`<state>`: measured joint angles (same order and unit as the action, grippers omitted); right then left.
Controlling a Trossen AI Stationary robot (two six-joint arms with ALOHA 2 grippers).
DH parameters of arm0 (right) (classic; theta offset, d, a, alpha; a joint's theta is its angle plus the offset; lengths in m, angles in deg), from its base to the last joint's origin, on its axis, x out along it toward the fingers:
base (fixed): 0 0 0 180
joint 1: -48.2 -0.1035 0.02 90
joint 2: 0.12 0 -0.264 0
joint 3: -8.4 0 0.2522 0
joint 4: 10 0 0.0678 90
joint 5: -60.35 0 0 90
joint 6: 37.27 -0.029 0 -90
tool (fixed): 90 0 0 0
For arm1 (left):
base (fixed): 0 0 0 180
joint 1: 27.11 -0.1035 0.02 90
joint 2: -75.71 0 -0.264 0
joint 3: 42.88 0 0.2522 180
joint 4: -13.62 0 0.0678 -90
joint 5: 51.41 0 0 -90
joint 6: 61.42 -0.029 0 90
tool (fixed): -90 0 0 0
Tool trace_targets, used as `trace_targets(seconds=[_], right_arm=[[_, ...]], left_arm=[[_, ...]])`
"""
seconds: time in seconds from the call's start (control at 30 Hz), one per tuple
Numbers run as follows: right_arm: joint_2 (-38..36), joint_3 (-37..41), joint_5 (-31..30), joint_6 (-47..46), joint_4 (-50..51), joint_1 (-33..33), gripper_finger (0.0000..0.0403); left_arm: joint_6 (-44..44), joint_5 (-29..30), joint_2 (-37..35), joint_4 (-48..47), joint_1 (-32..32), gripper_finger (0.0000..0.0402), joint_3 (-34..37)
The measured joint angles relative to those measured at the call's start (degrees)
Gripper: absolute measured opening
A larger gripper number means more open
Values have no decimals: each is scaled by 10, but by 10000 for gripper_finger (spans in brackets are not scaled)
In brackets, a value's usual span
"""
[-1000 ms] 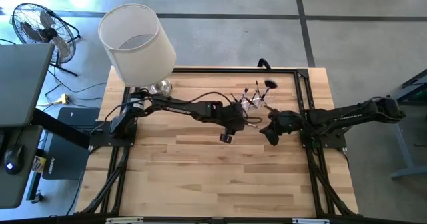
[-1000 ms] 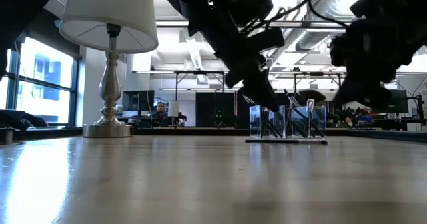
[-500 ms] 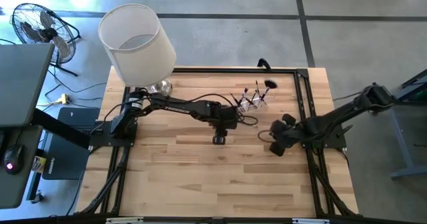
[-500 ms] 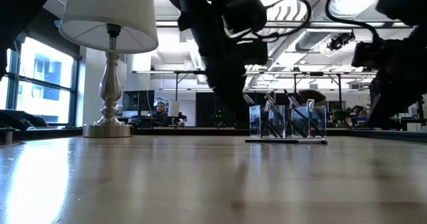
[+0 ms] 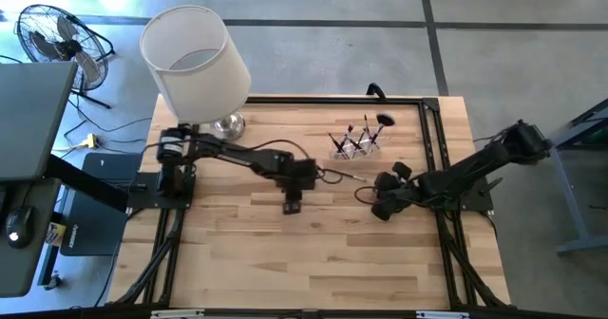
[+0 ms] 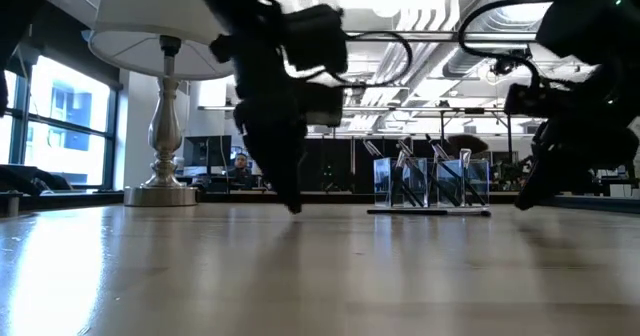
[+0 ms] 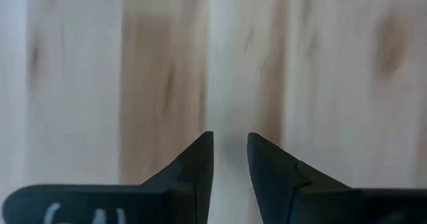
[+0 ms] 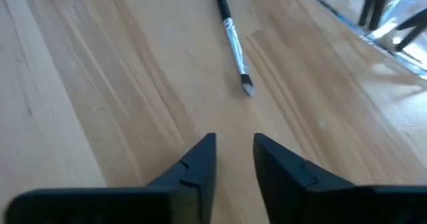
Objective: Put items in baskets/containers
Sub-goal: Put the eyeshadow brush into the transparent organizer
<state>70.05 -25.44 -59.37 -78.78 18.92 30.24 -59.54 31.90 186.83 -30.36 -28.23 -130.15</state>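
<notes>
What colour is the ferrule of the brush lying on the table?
Silver, between a dark handle and a pale tip; the brush shows best in the right wrist view.

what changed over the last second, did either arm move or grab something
The left claw pulled back from the holder toward the table's middle and carries nothing. The right claw also drew back slightly, toward the front edge; it carries nothing, and one brush lies loose on the table ahead of it. The holder, the brushes standing in it and the lamp stayed put.
</notes>
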Motion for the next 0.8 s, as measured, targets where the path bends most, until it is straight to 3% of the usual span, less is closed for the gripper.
trace_targets(seconds=[0.17, 0.33, 0.53, 0.8], right_arm=[[37, 2, 9, 8, -33, 20, 135], [62, 12, 28, 43, -85, 55, 140], [59, 55, 92, 80, -187, 124, 140], [65, 73, 139, 178, -230, 179, 117]], left_arm=[[78, 12, -87, 154, 20, 87, 121], [110, 63, -143, 265, 39, 87, 196], [105, 73, -151, 269, 41, 87, 201], [86, 74, -150, 273, 42, 87, 199]])
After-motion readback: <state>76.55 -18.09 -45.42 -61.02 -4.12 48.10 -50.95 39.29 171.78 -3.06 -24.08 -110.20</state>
